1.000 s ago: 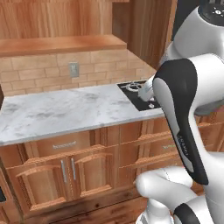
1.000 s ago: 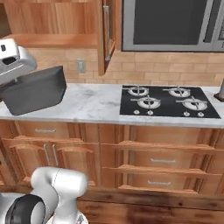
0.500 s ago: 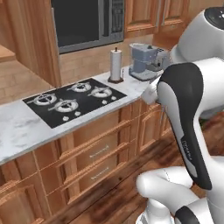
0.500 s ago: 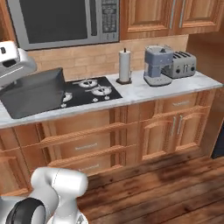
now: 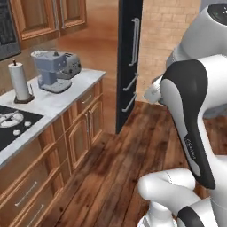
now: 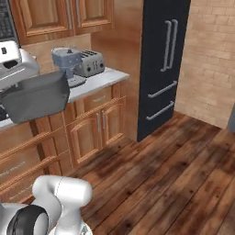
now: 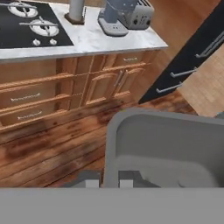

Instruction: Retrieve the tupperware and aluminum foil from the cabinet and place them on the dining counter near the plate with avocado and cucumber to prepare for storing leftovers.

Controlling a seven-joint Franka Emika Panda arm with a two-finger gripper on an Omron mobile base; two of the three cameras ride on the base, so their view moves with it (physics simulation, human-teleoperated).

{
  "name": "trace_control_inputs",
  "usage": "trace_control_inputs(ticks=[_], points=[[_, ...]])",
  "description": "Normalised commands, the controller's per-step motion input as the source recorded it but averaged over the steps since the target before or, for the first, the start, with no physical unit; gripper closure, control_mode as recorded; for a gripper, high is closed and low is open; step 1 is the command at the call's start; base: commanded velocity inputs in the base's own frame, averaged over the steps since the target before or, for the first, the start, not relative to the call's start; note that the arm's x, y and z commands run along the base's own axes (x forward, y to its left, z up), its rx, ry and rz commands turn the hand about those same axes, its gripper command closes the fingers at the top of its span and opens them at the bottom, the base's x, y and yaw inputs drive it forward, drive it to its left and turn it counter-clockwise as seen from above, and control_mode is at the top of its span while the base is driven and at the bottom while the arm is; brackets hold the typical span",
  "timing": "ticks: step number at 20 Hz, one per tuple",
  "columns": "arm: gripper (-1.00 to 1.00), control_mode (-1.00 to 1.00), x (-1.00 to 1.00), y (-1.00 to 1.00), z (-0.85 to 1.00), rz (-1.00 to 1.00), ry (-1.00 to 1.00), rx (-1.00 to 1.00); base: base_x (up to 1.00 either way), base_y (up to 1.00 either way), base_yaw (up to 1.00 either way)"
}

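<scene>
Tupperware [image 7: 168, 151] pinched by its rim in your gripper [image 7: 107, 181], carried high above wooden floor [image 6: 183, 174], toaster [image 6: 90, 63] on worktop [image 6: 98, 81] behind it.

We see a dark grey tub [image 6: 36, 97], paler grey inside, at the end effector [image 7: 108, 180]. Past it: a white-grey veined marble surface [image 7: 109, 40], black stove [image 7: 26, 30], warm brown cabinets [image 6: 98, 126], black fridge [image 6: 163, 59], red-brown plank floor [image 6: 174, 183], tan brick wall [image 6: 211, 59].
</scene>
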Motion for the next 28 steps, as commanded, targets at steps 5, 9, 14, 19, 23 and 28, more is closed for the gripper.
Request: trace_control_inputs(ticks=[5,9,14,19,23,28], points=[[1.00,1.00,0.00,0.00,0.00,0.00,0.00,0.00,0.12,-0.49,-0.75],[1.00,1.00,0.00,0.00,0.00,0.00,0.00,0.00,0.25,-0.24,-0.73],[1.00,1.00,0.00,0.00,0.00,0.00,0.00,0.00,0.44,-0.08,-0.68],[1.00,1.00,0.00,0.00,0.00,0.00,0.00,0.00,0.49,-0.06,-0.66],[1.00,1.00,0.00,0.00,0.00,0.00,0.00,0.00,0.70,0.00,-0.60],[1.00,1.00,0.00,0.00,0.00,0.00,0.00,0.00,0.99,0.08,-0.49]])
